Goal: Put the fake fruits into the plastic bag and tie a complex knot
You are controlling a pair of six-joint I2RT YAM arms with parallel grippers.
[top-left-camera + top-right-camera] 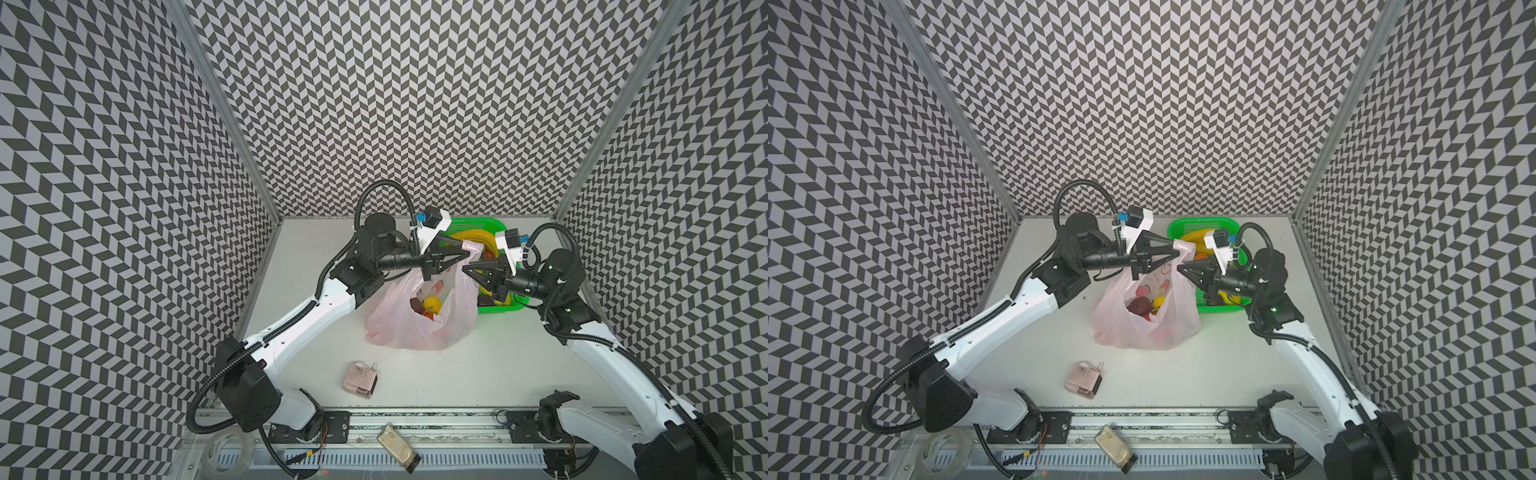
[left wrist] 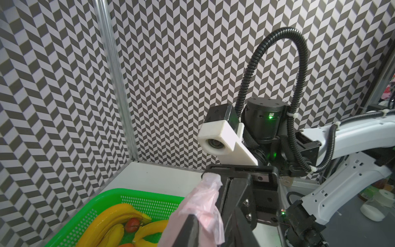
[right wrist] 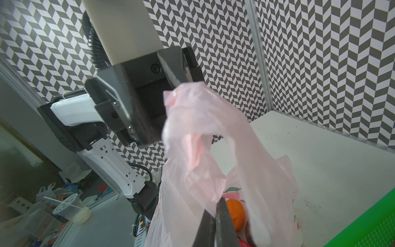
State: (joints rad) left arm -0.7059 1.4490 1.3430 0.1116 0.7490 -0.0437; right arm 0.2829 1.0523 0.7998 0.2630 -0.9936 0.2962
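The plastic bag (image 1: 395, 320) stands open mid-table in both top views, pale pink and translucent. Inside lie fake fruits: a yellow one (image 1: 432, 303), a dark brown one (image 1: 417, 305), and an orange (image 3: 235, 213). More bananas (image 2: 115, 216) and a strawberry (image 2: 132, 224) sit in the green basket (image 1: 490, 224) behind it. Above the bag's mouth, my left gripper (image 1: 466, 254) is part open around one bunched handle, with film wrapped around its finger (image 2: 190, 228). My right gripper (image 1: 466, 270) faces it tip to tip, shut on the bag's film (image 3: 217, 213). A knot is not in view.
A small pinkish clear box (image 1: 359, 376) lies in front of the bag. A tape roll (image 1: 224, 446) and a gold flat object (image 1: 397, 446) rest on the front rail. Patterned walls close in the back and both sides.
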